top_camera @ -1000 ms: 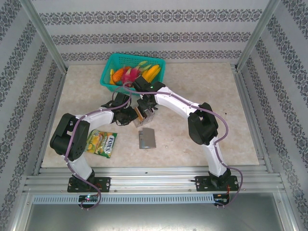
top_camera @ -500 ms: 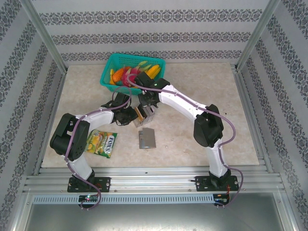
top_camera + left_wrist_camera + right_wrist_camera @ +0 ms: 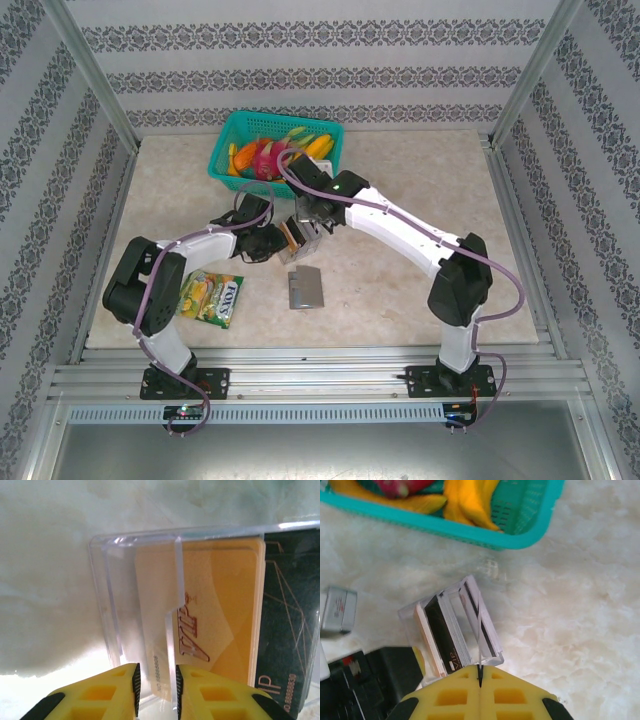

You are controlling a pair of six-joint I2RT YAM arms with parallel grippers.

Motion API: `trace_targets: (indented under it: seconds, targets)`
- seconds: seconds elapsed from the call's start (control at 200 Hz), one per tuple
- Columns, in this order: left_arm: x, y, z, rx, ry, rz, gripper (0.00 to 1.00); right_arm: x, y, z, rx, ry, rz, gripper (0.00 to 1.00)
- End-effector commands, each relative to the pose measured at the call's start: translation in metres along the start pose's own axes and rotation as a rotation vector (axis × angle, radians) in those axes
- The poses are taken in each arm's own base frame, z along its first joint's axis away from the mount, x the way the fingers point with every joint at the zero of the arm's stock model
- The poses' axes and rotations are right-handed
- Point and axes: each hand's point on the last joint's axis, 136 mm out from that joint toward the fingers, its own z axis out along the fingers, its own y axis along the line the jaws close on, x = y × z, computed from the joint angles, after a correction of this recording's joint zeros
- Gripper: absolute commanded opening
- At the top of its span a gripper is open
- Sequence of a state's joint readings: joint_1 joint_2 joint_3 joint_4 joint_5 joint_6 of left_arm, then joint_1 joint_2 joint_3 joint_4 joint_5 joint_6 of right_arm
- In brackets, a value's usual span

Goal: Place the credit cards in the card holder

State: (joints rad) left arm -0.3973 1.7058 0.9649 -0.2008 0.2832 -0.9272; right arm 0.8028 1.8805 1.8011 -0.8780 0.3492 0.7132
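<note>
**Two arms meet at mid-table, one gripper shut, one a crack apart**

Seen from above, the left arm point(image 3: 200, 240) rises from its base at the near edge, folds back at a dark elbow on the far left, then lies low with its forearm running rightward. The right arm point(image 3: 400, 225) climbs from its base, bends at a dark joint on the right and stretches in a long white diagonal up and to the left. The left gripper point(image 3: 283, 238) and right gripper point(image 3: 312, 222) end close together near the table's middle. At the left wrist, the left gripper point(image 3: 156, 687) shows yellow fingers point(image 3: 100, 697) narrowly parted. At the right wrist, the right gripper point(image 3: 480, 674) has its yellow fingers point(image 3: 520, 695) pressed together.
</note>
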Motion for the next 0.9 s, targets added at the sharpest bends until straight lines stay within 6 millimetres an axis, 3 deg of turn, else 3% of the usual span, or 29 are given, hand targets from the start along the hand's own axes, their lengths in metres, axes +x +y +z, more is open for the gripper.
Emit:
trace_targets:
  seconds: [0.0, 0.145, 0.475, 0.575, 0.635, 0.684, 0.749, 0.894]
  targets:
    - [0.011, 0.005, -0.014, -0.023, 0.014, 0.012, 0.29, -0.009, -0.028, -0.021, 0.114, -0.078, 0.171, 0.00]
    - [0.009, 0.001, -0.023, -0.008, -0.007, 0.010, 0.29, -0.004, -0.038, -0.033, 0.191, -0.091, 0.263, 0.00]
    - [0.019, 0.009, -0.041, 0.005, -0.017, 0.002, 0.30, 0.008, -0.039, -0.035, 0.189, -0.058, 0.272, 0.00]
    - [0.026, 0.013, -0.046, 0.021, -0.012, -0.006, 0.31, 0.011, -0.030, -0.035, 0.111, -0.036, 0.243, 0.00]
    - [0.033, 0.013, -0.049, 0.048, 0.001, -0.013, 0.31, 0.015, -0.008, -0.033, -0.034, -0.015, 0.144, 0.00]
    - [0.037, 0.014, -0.051, 0.065, 0.007, -0.019, 0.31, 0.027, -0.008, -0.033, -0.071, 0.006, 0.140, 0.00]
    - [0.042, 0.021, -0.056, 0.061, 0.000, -0.040, 0.31, 0.042, 0.010, -0.034, -0.229, 0.048, 0.062, 0.00]
    - [0.046, 0.056, -0.069, -0.036, -0.076, -0.102, 0.28, 0.081, 0.026, -0.039, -0.348, 0.149, -0.030, 0.00]
